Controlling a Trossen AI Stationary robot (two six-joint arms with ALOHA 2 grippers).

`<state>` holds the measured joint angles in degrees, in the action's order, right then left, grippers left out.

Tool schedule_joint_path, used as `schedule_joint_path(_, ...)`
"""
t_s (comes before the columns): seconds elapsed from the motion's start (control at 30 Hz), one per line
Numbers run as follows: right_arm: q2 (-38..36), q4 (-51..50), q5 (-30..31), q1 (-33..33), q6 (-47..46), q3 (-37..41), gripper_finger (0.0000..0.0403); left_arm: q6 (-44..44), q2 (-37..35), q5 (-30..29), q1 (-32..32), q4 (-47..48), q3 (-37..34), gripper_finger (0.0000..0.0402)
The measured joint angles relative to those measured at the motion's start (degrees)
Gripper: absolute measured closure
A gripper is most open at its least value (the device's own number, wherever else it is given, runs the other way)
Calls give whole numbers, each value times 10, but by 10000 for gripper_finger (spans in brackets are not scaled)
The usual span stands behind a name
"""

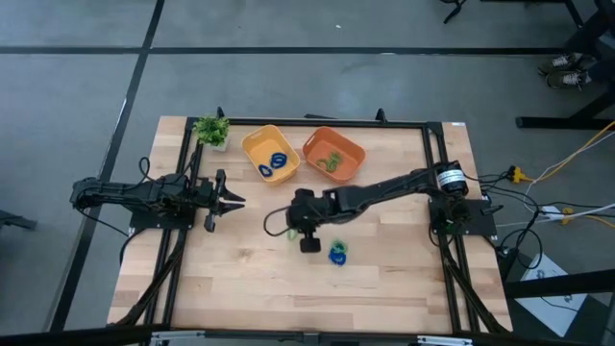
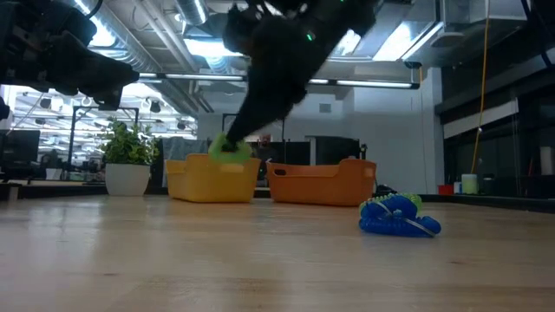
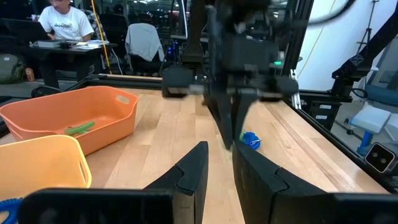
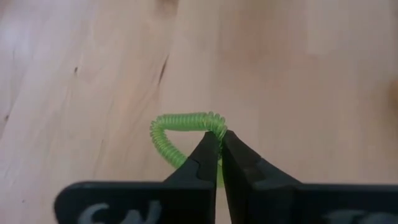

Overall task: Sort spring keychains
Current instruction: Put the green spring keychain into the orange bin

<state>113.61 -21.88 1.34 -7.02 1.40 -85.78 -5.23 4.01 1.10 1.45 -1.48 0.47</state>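
The wooden table [image 1: 240, 279] takes up the lower middle of the high view, with the right arm reaching from 3 o'clock toward the centre and the left arm lying along 9 o'clock. At 12 o'clock sit two trays side by side: the yellow tray [image 1: 252, 144], which holds blue spring keychains [image 1: 277, 163], and the orange tray [image 1: 352, 151], which holds green spring keychains [image 1: 332, 161]. A potted plant sprig [image 1: 211, 130] stands at about 11 o'clock, just beside the yellow tray.

The right gripper [image 4: 219, 146] is near the table's middle, its fingers pressed together on a green spring keychain [image 4: 180, 127], pinching the coil at one point of the loop. In the low view that keychain appears lifted clear of the wood. The left gripper [image 1: 233, 201] waits at 9 o'clock with its fingers a little apart, holding nothing.

A blue and green clump of keychains [image 1: 337, 253] lies on the table at about 5 o'clock from centre, just beside the right gripper.

The coil looks very light, soft and springy, so it should stretch and swing rather than hold shape. A pinch across a few turns of the coil seems best. Its smooth plastic could slip from a loose grip, and tangled coils may drag neighbours along.
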Motion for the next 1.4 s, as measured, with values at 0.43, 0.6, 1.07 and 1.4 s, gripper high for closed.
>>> schedule_joint_path(0.43,-1,-291,1,71,87,-267,393,0,0,0,0,0,0,331)
schedule_joint_path(0.6,-1,-393,-1,120,89,-324,393,0,0,0,0,0,0,331)
schedule_joint_path(1.07,-2,-469,-45,269,71,-309,394,0,0,0,0,0,0,332)
schedule_joint_path(1.4,-1,-446,-44,380,46,-309,395,0,0,0,0,0,0,331)
